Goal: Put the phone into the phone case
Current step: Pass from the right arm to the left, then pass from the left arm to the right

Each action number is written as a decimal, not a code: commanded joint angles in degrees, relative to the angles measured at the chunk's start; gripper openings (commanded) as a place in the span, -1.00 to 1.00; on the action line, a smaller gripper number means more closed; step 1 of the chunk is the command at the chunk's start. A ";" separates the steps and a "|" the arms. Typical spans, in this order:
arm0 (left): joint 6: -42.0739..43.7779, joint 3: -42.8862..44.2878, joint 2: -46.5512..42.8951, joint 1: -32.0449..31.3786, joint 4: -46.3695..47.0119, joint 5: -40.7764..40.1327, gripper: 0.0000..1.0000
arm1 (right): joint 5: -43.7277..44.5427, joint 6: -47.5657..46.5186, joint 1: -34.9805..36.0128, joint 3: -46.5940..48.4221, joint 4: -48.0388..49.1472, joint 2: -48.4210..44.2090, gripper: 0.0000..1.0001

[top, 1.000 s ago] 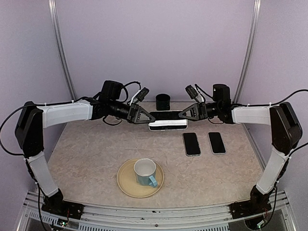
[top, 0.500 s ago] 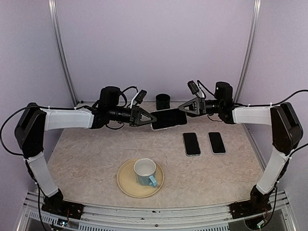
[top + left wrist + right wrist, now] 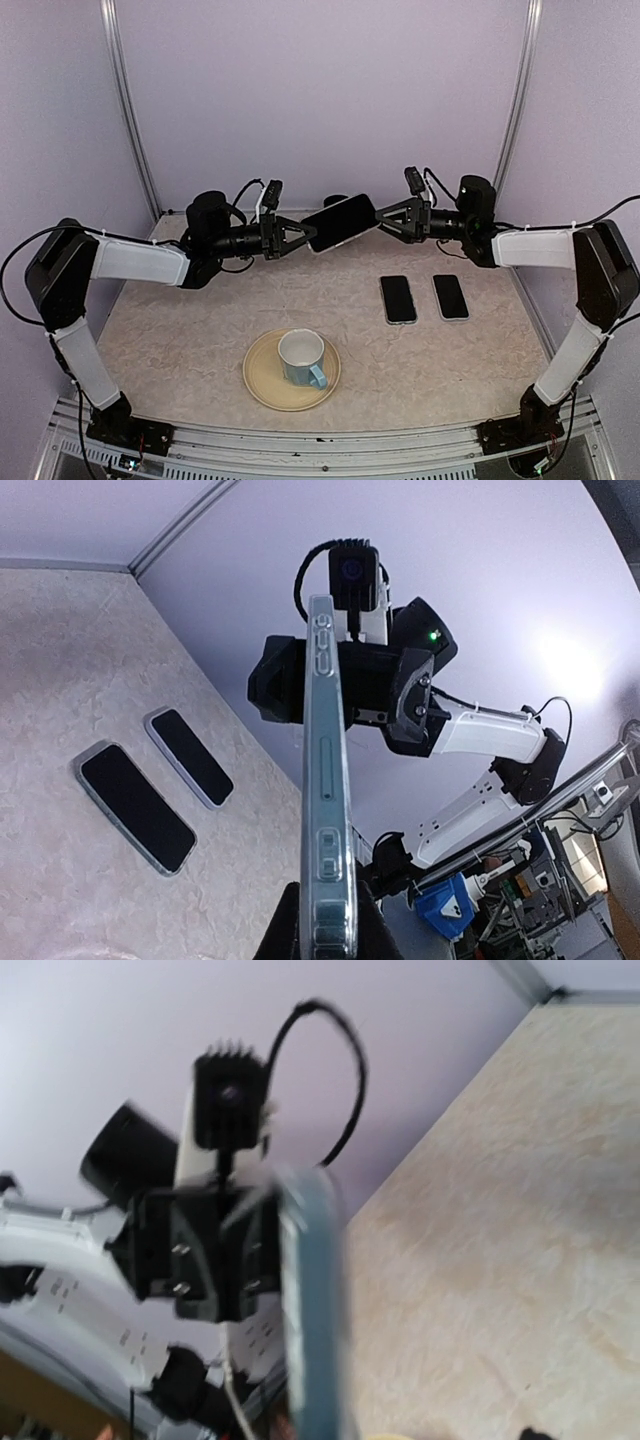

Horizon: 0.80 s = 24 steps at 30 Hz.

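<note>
The phone (image 3: 340,222), dark-screened and sitting in a clear phone case, hangs tilted in the air above the back of the table. My left gripper (image 3: 300,237) is shut on its left end. In the left wrist view the case's clear edge with its buttons (image 3: 328,780) rises straight up from between my pinching fingers (image 3: 275,935). My right gripper (image 3: 383,215) stands at the phone's right end, jaws open. In the blurred right wrist view the case edge (image 3: 312,1300) shows with no finger against it.
Two more dark phones (image 3: 398,298) (image 3: 451,296) lie flat on the table at the right, also in the left wrist view (image 3: 135,807) (image 3: 188,756). A tan plate (image 3: 262,385) with a light blue cup (image 3: 302,358) sits near the front centre. Purple walls close the back.
Both arms have risen, lifting the phone a little higher in the air and tilting its right end up. The right gripper has opened and let go of that end; the left stays shut on it.
</note>
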 commanded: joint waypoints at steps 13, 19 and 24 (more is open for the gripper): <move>-7.24 -9.11 -3.33 -6.53 31.13 -25.01 -1.00 | 15.89 10.65 6.74 -6.49 18.03 -4.02 0.57; -5.83 -9.80 -1.92 -9.51 34.26 -29.31 -1.00 | 17.35 11.87 10.23 -5.47 22.74 -2.32 0.54; -6.18 -10.95 -0.11 -10.65 37.77 -31.52 -1.00 | 17.25 13.36 11.34 -4.49 24.50 -1.28 0.37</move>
